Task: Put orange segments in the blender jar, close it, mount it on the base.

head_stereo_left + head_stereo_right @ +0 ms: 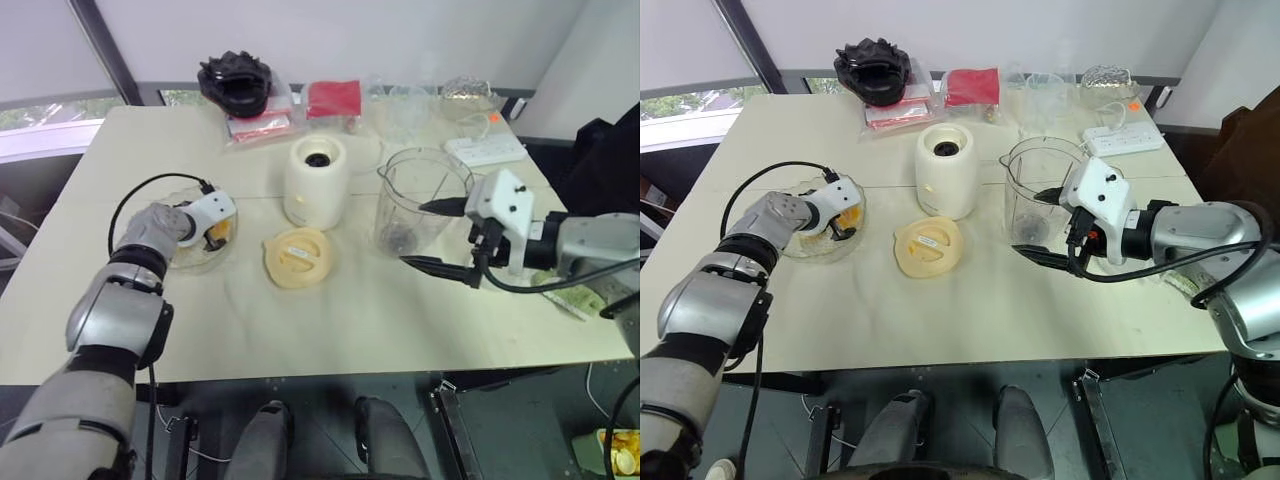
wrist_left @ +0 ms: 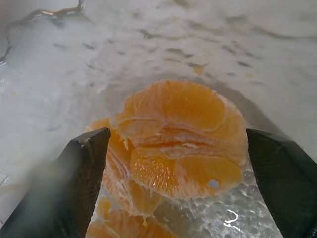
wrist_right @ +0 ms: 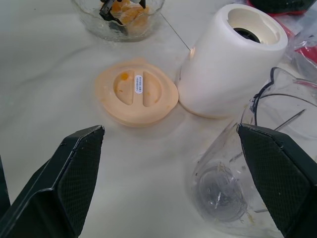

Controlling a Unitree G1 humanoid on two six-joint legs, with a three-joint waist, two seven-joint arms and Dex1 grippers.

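Observation:
Orange segments (image 2: 178,144) lie clustered in a shallow clear glass dish (image 1: 190,258) at the table's left. My left gripper (image 1: 215,232) reaches down into the dish, open, one finger on each side of the cluster. The clear blender jar (image 1: 420,200) stands upright without a lid, right of the cream-white base (image 1: 316,182). My right gripper (image 1: 437,238) hovers open at the jar's right side with nothing held, its fingers near the jar's upper part. In the right wrist view the jar (image 3: 257,168) sits by one finger.
A flat cream round lid (image 1: 298,257) lies in front of the base. Along the table's back edge are a black object (image 1: 237,82), a red packet (image 1: 333,97), clear plastic containers (image 1: 405,105) and a white power strip (image 1: 485,150).

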